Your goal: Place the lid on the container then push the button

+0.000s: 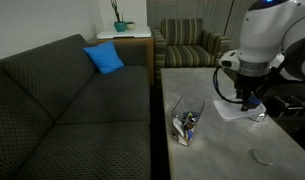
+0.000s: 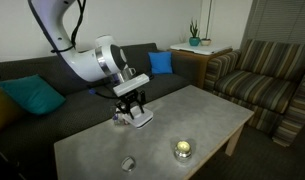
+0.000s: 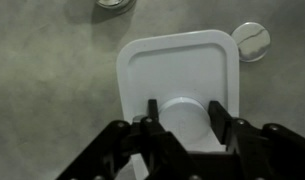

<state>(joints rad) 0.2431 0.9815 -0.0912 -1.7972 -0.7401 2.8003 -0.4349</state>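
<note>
The lid (image 3: 177, 65) is a flat white square with rounded corners and a round white knob at its middle. In the wrist view my gripper (image 3: 184, 108) has one finger on each side of that knob, both touching it. Both exterior views show the lid (image 1: 235, 112) (image 2: 142, 119) well above the table, directly beneath the gripper (image 1: 250, 100) (image 2: 132, 108). The container (image 1: 187, 120), a clear square box with small colourful items inside, stands uncovered, apart from the lid and nearer the table edge beside the sofa. A flat pale round disc (image 3: 252, 40) (image 1: 262, 157) (image 2: 128, 163) may be the lid of a jar.
A small round metallic object (image 3: 117, 3) lies past the lid's far edge, and shows with a yellowish glow (image 2: 182, 150) in an exterior view. The grey table (image 2: 212, 115) is bordered by a dark sofa (image 1: 62, 100) and a striped armchair (image 2: 272, 75).
</note>
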